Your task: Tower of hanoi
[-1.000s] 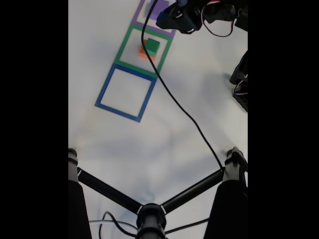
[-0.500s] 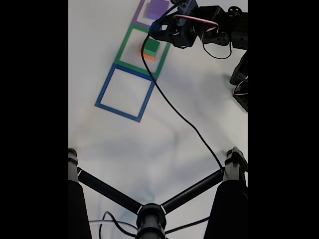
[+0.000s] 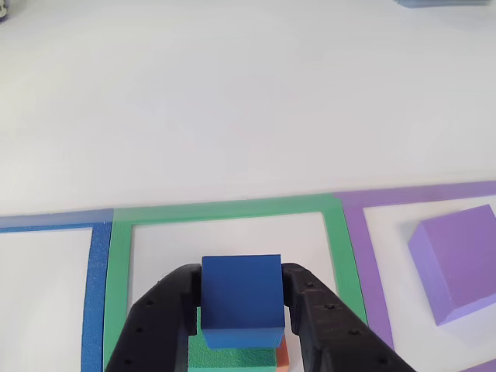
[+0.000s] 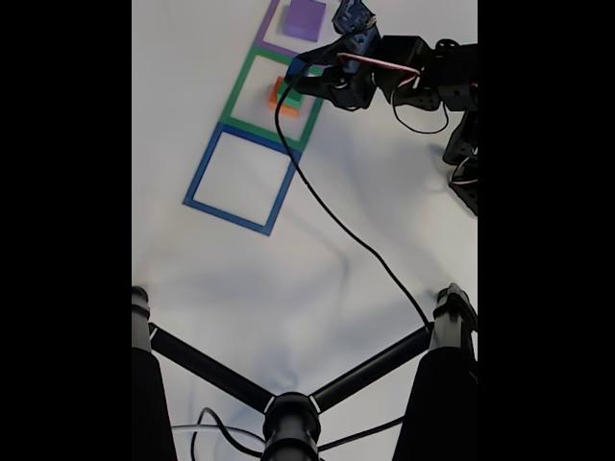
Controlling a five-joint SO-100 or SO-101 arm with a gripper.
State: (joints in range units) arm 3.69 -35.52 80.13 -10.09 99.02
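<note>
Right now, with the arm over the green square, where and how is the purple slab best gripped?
Probably from above, fingers across two opposite side edges: the purple slab lies flat and alone inside the purple tape outline, its sides unobstructed. The gripper currently clamps the blue cube.

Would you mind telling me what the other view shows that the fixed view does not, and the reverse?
The other view alone shows, close up, the gripper with its two black fingers on either side of the blue cube, held over the green block, with a sliver of the orange block at its right.

The fixed view alone shows the blue tape square whole, the arm's body, the black cable and a black stand.

Both show the green tape square around the stack and the purple slab in the purple square.
</note>
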